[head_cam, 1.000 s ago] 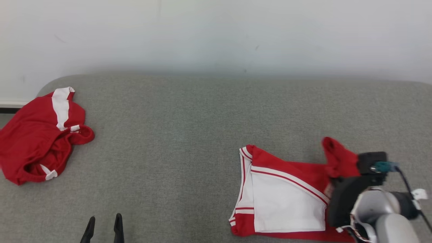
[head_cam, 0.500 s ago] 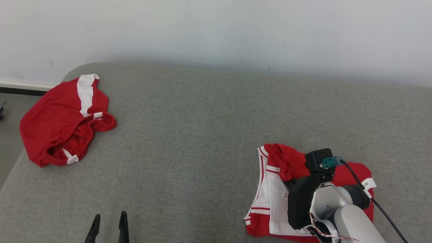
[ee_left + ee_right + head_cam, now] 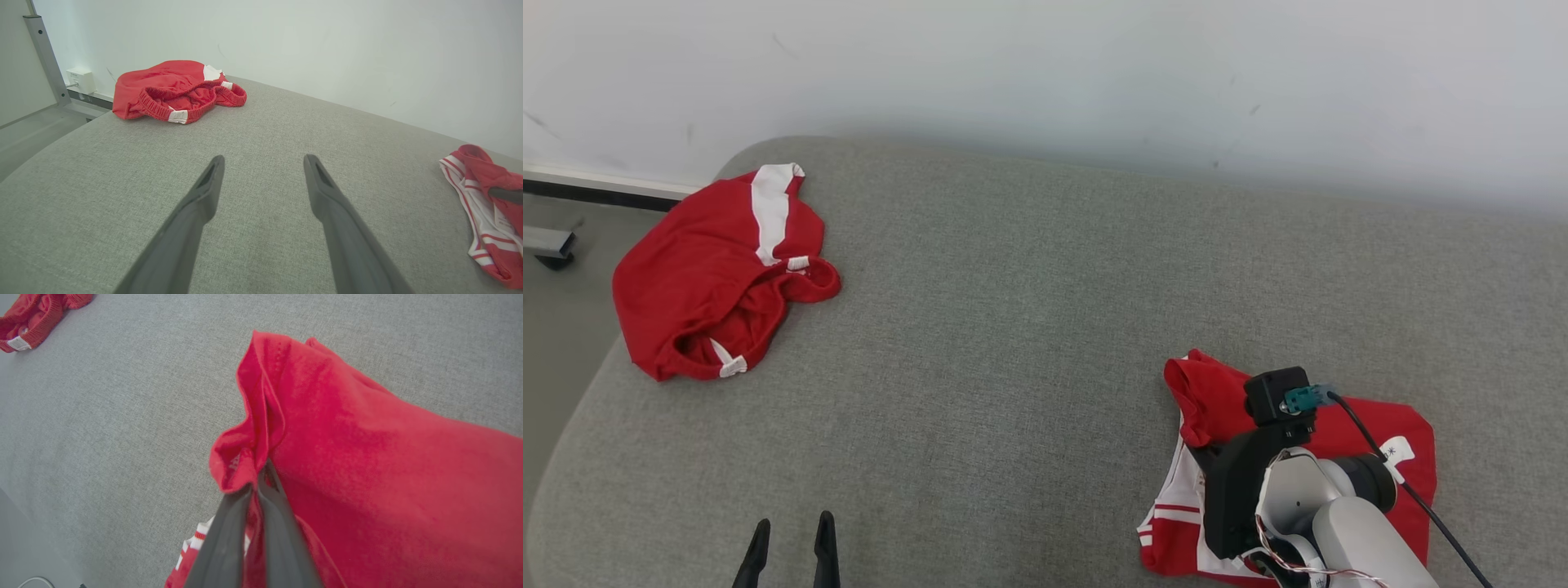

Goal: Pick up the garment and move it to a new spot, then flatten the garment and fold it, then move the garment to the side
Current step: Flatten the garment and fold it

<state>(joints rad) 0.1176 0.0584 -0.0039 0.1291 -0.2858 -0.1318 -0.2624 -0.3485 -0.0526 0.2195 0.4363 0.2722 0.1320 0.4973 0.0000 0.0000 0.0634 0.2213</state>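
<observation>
The garment [image 3: 1372, 429], red with white panels and red stripes, lies at the near right of the grey padded surface [image 3: 1029, 327]. Its red layer is folded over, leaving a strip of white at its left edge. My right gripper [image 3: 262, 477] is shut on a bunched red edge of the garment [image 3: 367, 457], held near the garment's far left corner. In the head view the right wrist [image 3: 1298, 490] covers the garment's middle. The garment [image 3: 486, 192] also lies at the right of the left wrist view. My left gripper [image 3: 792, 531] [image 3: 263, 161] hovers open and holds nothing, low over the near left of the surface.
A second red garment with a white stripe and an elastic waistband [image 3: 711, 278] [image 3: 171, 87] [image 3: 36, 314] lies crumpled at the far left corner. The surface's rounded left edge drops to the floor, where a metal post [image 3: 45, 61] stands. A white wall runs behind.
The head camera has turned, shifting the whole picture right. My right gripper has carried the red edge leftward across the garment, so the red layer now covers most of the white panel.
</observation>
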